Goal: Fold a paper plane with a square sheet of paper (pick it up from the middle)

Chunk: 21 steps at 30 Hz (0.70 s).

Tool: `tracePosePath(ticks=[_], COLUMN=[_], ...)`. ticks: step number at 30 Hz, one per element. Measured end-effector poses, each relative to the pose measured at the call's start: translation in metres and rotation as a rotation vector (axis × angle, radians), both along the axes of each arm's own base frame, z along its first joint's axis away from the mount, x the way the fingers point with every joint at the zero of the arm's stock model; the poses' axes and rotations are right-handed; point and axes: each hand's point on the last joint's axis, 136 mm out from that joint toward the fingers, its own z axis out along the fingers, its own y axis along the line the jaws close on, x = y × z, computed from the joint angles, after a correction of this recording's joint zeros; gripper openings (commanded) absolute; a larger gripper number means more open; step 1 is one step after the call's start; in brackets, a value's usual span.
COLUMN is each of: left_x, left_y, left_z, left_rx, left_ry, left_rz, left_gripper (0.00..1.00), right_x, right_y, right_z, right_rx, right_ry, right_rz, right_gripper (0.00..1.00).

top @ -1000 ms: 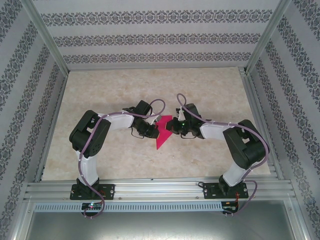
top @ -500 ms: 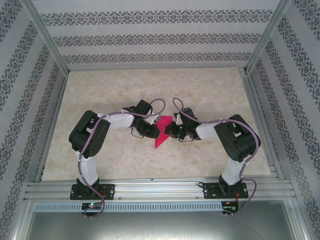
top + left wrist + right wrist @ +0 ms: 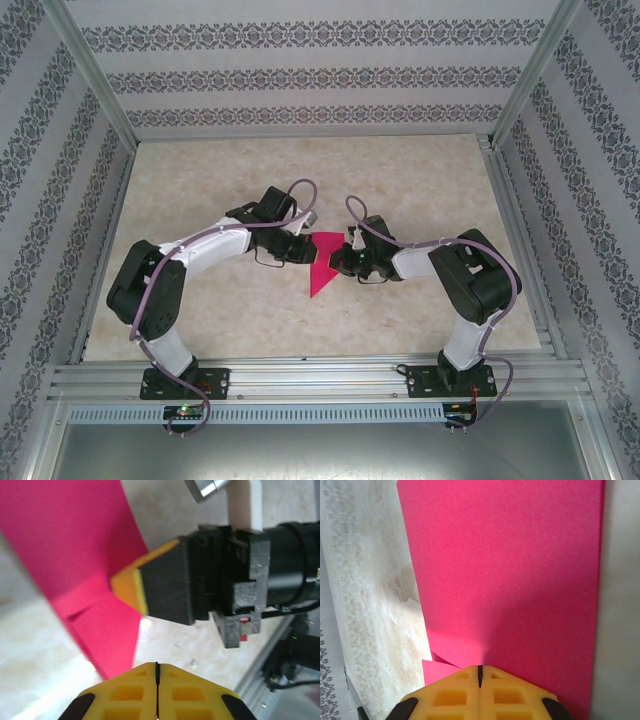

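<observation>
The paper [image 3: 322, 263] lies near the middle of the table [image 3: 420, 180], folded into a pointed wedge. Its wide end faces the far wall and its point aims back toward the arm bases, a little to the left. The two claws come at it from either side, so the paper sits right between them.

The left claw [image 3: 302, 251] is at the wedge's upper left edge. Its own camera shows the two yellow fingers [image 3: 125, 692] pressed flat together with only a thin seam between them and nothing caught in it. The paper's lower corner comes down just beside the left finger; I cannot tell whether it touches.

The right claw [image 3: 338, 263] meets the paper's right edge about halfway along. It is clenched too: from its wrist the fingers [image 3: 512, 695] show one closed seam standing across the sheet, not along it, so no paper is gripped. The sheet spreads out from those tips and a small folded flap pokes out to their left. From the left wrist, the right claw's yellow tip overlaps the paper's edge at a crease, with pink above and below it.
</observation>
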Motion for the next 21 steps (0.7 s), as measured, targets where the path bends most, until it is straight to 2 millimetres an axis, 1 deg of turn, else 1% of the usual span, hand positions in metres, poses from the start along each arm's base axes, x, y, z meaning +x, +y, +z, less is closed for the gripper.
tracePosePath(ticks=[2, 5, 10, 13, 17, 21], left_x=[-0.009, -0.021, -0.027, -0.030, -0.034, -0.036], left_y=[-0.009, -0.017, -0.017, -0.017, -0.015, -0.012], left_z=[-0.006, -0.023, -0.051, -0.063, -0.074, -0.080], left_rx=[-0.016, -0.016, 0.006, 0.014, 0.032, 0.057], left_ry=[0.040, 0.106, 0.188, 0.225, 0.254, 0.256], left_rz=[-0.024, -0.051, -0.060, -0.066, -0.072, -0.078], left_gripper=[0.07, 0.07, 0.07, 0.07, 0.07, 0.07], right_x=[0.000, 0.000, 0.000, 0.000, 0.000, 0.000], right_y=[0.000, 0.000, 0.000, 0.000, -0.001, -0.001], right_z=[0.000, 0.000, 0.000, 0.000, -0.001, -0.001], right_rx=[0.000, 0.000, -0.002, -0.002, -0.003, -0.004], right_ry=[0.000, 0.000, 0.000, -0.001, 0.000, 0.000], right_rz=[0.000, 0.000, -0.001, -0.002, -0.002, -0.002], right_gripper=[0.06, 0.06, 0.06, 0.06, 0.06, 0.06])
